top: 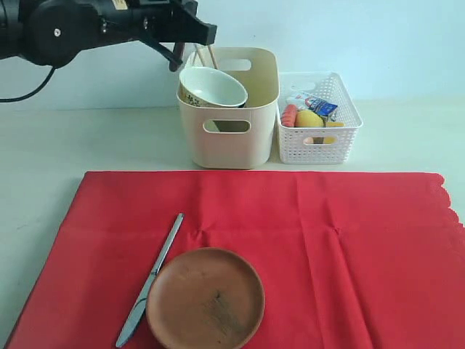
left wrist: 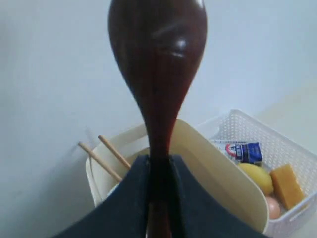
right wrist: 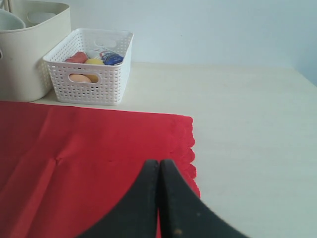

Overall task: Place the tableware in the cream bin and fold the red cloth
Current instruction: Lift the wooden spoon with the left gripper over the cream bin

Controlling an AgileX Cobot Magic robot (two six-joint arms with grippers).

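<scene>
While my left gripper [left wrist: 158, 159] is clamped on the slim neck of the dark, glossy wooden spoon [left wrist: 157, 54], it hangs above the tall cream-coloured plastic bin [top: 229, 149].

Risks, as I judge them:
- The white ceramic bowl with a patterned outside [top: 213, 86] sits tilted in the bin and fills much of its mouth. A spoon let go onto that hard, glazed slope could skid over the rim and land outside.
- The pale wooden chopsticks [left wrist: 106, 154] lean against the far wall; a careless drop might knock them out.
- My grip is on a narrow, polished, rounded neck with the heavy oval end beyond the pads, so the spoon could pivot or slip.
- The low white perforated basket [top: 320, 142] stands just beside the bin, so a stray release could end up there.

Materials:
- The bin is smooth, with rounded corners and oval handle cut-outs.
- The round brown plate [top: 205, 298] is matte and shallow, with a dark scuff.
- The thin silver knife [top: 151, 280] lies along the plate's edge; I cannot tell whether they touch.
- Both rest on the bright red cloth [top: 327, 247], which is flat, faintly creased and scalloped at one edge.

My right gripper [right wrist: 159, 171] has its fingers pressed together, holding nothing, well above the cloth near that scalloped edge and the pale table [right wrist: 247, 124].
</scene>
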